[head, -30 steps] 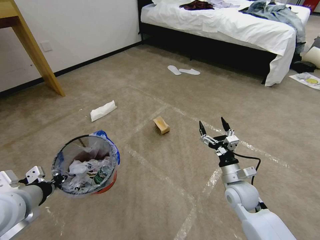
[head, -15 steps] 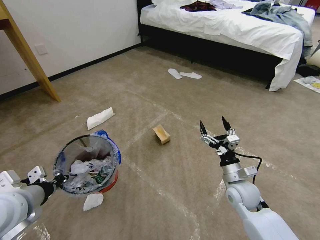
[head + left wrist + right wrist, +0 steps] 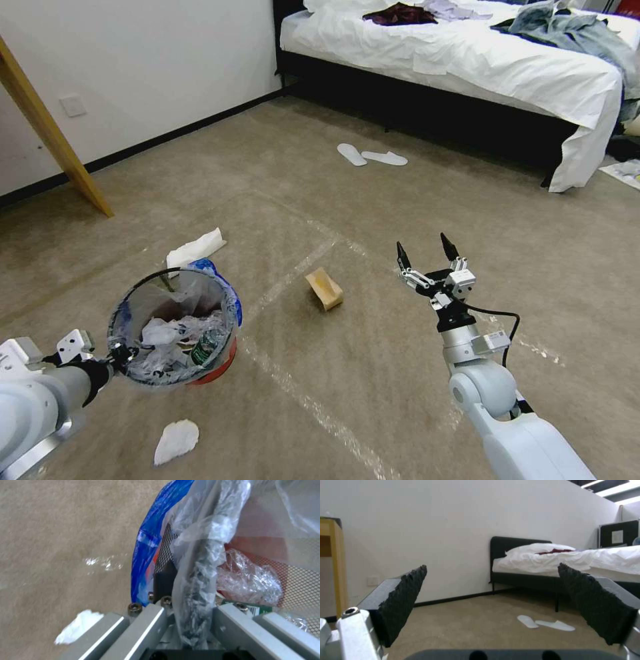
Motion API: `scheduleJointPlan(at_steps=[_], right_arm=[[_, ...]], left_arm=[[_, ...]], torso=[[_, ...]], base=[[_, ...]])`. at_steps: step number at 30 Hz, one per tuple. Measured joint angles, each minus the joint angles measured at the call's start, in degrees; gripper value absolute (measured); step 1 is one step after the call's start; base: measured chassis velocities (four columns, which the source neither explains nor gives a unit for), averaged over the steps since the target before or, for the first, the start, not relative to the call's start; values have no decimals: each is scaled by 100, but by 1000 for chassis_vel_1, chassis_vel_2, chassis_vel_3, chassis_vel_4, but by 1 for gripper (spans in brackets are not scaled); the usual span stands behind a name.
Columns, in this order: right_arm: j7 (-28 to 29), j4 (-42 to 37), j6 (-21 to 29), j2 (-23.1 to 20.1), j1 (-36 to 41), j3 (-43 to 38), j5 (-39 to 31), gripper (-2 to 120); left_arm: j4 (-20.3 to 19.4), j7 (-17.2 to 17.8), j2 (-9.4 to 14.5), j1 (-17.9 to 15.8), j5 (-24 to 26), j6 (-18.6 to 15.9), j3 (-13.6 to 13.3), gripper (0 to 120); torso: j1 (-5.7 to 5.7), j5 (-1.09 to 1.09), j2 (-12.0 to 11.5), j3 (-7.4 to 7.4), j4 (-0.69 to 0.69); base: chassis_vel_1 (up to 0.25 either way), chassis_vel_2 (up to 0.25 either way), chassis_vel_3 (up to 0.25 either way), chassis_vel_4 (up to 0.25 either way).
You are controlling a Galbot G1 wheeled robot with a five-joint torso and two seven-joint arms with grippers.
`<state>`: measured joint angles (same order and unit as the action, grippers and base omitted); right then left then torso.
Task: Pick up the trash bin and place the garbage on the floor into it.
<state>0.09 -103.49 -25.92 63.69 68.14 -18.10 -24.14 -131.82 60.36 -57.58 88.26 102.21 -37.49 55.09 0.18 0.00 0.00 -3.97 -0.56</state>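
While the left gripper [image 3: 117, 353] is clamped on the near rim of the trash bin [image 3: 175, 325], the small red-orange bin hangs up off the floor [image 3: 320, 373] on the left side. In the left wrist view its fingers [image 3: 143, 627] pinch the black rim and the clear liner with the blue edge. Inside the bin lie crumpled clear plastic bags and a little green-labelled bottle [image 3: 203, 347]. Near and just in front of the bin, a crumpled white tissue [image 3: 176, 441] lies on the beige carpet. Farther away, just past the bin, lies a folded white tissue [image 3: 195, 248]. To the right of the bin, well apart from it, a brown carton [image 3: 324, 288] sits beside a shiny tape line [image 3: 293, 390]. Right of the carton, the right gripper [image 3: 425, 252] hangs above the carpet with its two black fingers spread wide and nothing between them. Far away, a pair of white slippers [image 3: 371, 156] lies in front of the bed [image 3: 467, 60] with white sheets.
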Motion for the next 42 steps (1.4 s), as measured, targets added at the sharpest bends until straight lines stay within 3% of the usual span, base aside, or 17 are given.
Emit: scheduleJointPlan(at_steps=[32,39,42], right_arm=[[187,139,-127,20,-160,184,253,100],[378,113,40,-405,-275,407,182,100],[433,58,229,-854,-430,737,-71,100]], left_arm=[[68,23,64,-143,42,49,-42,0],[74,29,80,-148,52,53,-37,0],[71,32,106,-146,86,59,-4,0]], torso=[[1,1,0,-1,1],[-1,1,0,1,0],[-1,1,0,0,0]], base=[[-111,114,116,-116],[0,0,0,0],[0,0,0,0]])
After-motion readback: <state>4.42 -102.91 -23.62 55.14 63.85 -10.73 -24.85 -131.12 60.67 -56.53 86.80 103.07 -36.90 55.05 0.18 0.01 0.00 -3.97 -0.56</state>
